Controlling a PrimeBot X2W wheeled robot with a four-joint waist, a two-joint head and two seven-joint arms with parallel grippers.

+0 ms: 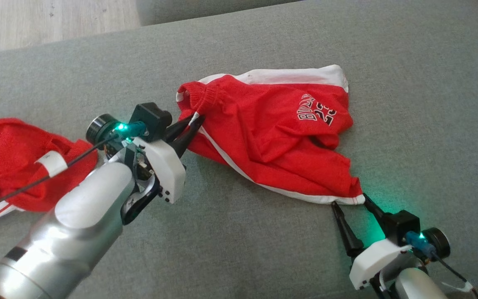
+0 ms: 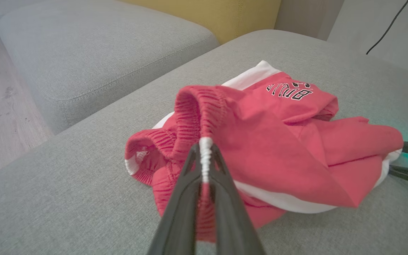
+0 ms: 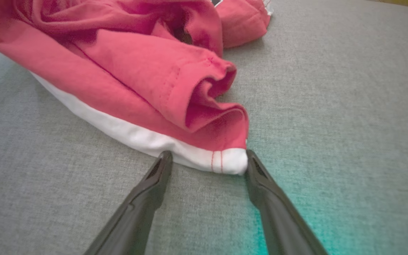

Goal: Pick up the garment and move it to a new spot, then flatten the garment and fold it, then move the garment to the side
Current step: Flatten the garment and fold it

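Garment (image 1: pixel 272 133) waistband (image 2: pixel 204 106) pinched in left jaws; right jaws spread astride hem corner (image 3: pixel 225 161) on cushion (image 1: pixel 409 124).

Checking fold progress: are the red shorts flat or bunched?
Bunched: shorts lie crumpled in overlapping folds, waistband pinched by left claw.

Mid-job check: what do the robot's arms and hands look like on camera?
Both the left hand and right hand have two long, tapered black fingers on a white plastic housing, with a black camera block and a glowing green light. The left forearm is polished silver, trailed by a black cable wrapped with white tape.
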